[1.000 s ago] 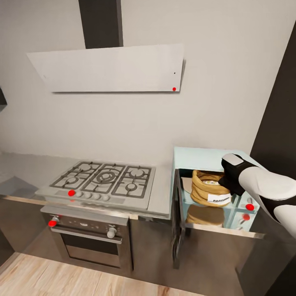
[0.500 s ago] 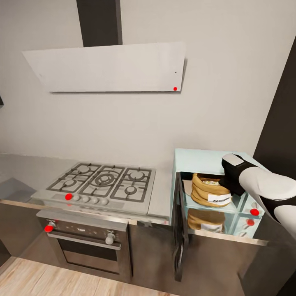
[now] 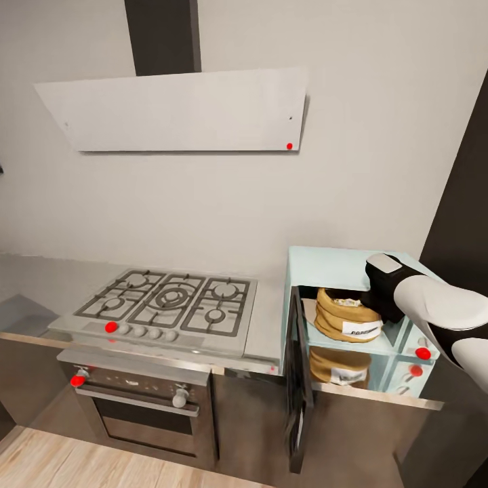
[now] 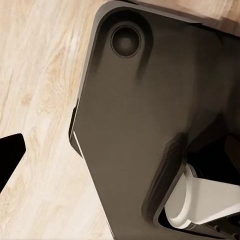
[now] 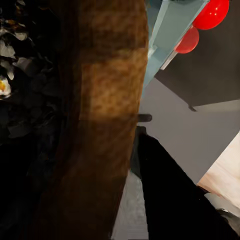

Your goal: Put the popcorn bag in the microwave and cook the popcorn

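Popcorn bag [image 3: 347, 315] in microwave [image 3: 325, 261], right hand [image 3: 377, 298] fingertips hidden

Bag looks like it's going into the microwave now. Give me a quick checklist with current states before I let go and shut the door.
1. Microwave door open: ok, it hangs swung out at the cavity's left.
2. Popcorn bag inside the cavity: ok, it sits in the opening, label facing out.
3. Bag upright, popcorn kept in: ok, rim on top, kernels visible inside.
4. Bag resting on the cavity floor: cannot tell, its underside is not clear.
5. Right hand released: cannot tell; it sits against the bag's right side, one finger beside the bag wall.
6. Door path free of the right arm: not ok, the arm reaches into the opening.
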{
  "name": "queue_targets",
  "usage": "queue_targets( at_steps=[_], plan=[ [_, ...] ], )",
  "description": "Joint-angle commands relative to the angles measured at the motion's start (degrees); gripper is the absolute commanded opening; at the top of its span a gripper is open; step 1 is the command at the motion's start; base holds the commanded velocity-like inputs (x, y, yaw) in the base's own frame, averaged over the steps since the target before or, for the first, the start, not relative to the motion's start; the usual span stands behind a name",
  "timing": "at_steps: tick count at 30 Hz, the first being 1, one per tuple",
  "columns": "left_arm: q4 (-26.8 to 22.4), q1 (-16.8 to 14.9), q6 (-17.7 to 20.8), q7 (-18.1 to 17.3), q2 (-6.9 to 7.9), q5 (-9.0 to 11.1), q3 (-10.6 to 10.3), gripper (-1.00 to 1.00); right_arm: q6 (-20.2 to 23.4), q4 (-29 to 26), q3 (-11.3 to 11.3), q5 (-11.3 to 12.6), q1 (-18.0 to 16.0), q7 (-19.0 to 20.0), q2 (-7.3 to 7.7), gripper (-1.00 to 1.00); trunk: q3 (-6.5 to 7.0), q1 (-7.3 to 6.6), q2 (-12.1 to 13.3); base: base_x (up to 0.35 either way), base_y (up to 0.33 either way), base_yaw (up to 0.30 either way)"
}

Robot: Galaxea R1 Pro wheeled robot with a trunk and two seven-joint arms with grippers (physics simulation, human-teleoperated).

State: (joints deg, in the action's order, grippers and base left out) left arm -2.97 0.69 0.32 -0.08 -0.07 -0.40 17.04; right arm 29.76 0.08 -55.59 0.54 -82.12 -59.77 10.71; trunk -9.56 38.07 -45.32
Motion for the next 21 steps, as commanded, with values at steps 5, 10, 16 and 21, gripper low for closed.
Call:
queue_targets(
  at_steps=[5,10,16,21],
  plan=[
    [-0.11,0.02,0.03,-0.01,-0.01,-0.04,0.19,1.00,0.38,0.01,0.05,0.06,-0.06,-0.17,0.01,1.00,-0.07,0.01,-0.06,0.000,0.000,0.000],
    [-0.11,0.02,0.03,-0.01,-0.01,-0.04,0.19,1.00,0.38,0.01,0.05,0.06,-0.06,-0.17,0.01,1.00,-0.07,0.01,-0.06,0.000,0.000,0.000],
    [-0.11,0.02,0.03,-0.01,-0.01,-0.04,0.19,1.00,0.38,0.01,0.05,0.07,-0.06,-0.17,0.06,1.00,-0.06,0.01,-0.06,0.000,0.000,0.000],
    [-0.11,0.02,0.03,-0.01,-0.01,-0.03,0.19,1.00,0.38,-0.09,0.05,0.08,-0.06,-0.17,0.10,1.00,0.13,0.01,-0.06,0.000,0.000,0.000]
  ],
)
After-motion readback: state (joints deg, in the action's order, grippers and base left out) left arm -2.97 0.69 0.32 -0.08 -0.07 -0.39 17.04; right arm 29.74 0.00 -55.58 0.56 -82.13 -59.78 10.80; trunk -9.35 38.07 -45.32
